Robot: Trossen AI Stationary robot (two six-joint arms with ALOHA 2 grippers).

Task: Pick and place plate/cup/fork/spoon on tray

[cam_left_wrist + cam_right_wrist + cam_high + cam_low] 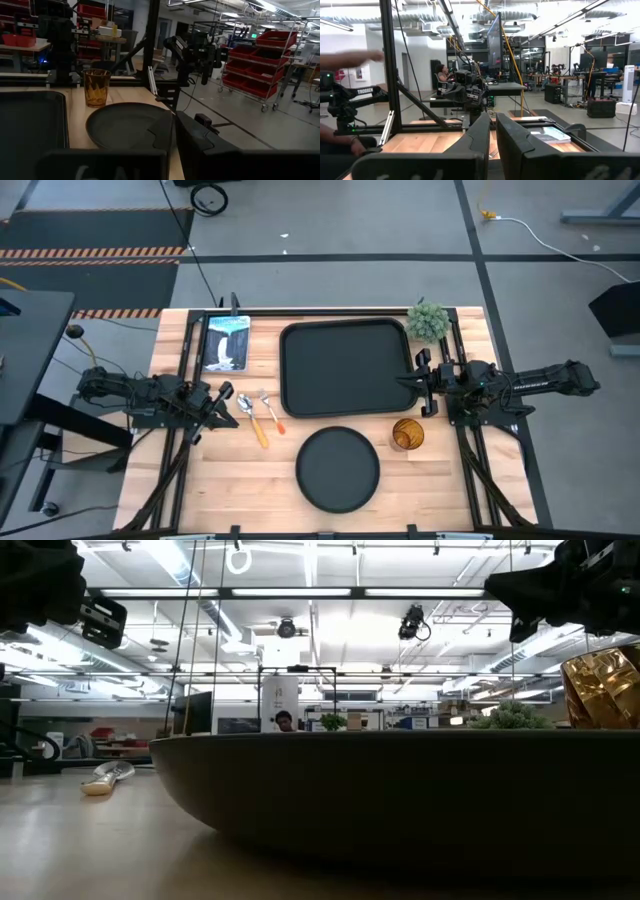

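Note:
The black tray [345,368] lies at the table's far middle. The round black plate [338,468] lies flat in front of it and fills the low view [400,800]. The amber cup [407,434] stands upright to the plate's right, seen too in the left wrist view [96,86]. The spoon [252,420] and the fork [272,412] lie side by side left of the tray. My left gripper [228,408] [173,120] is shut and empty just left of the spoon. My right gripper [410,380] [492,120] is shut and empty at the tray's right rim.
A fuzzy green plant ball [428,320] stands at the tray's far right corner. A blue-and-white picture card [227,342] lies left of the tray. A person's blurred arm [350,59] and hand [340,142] show in the right wrist view.

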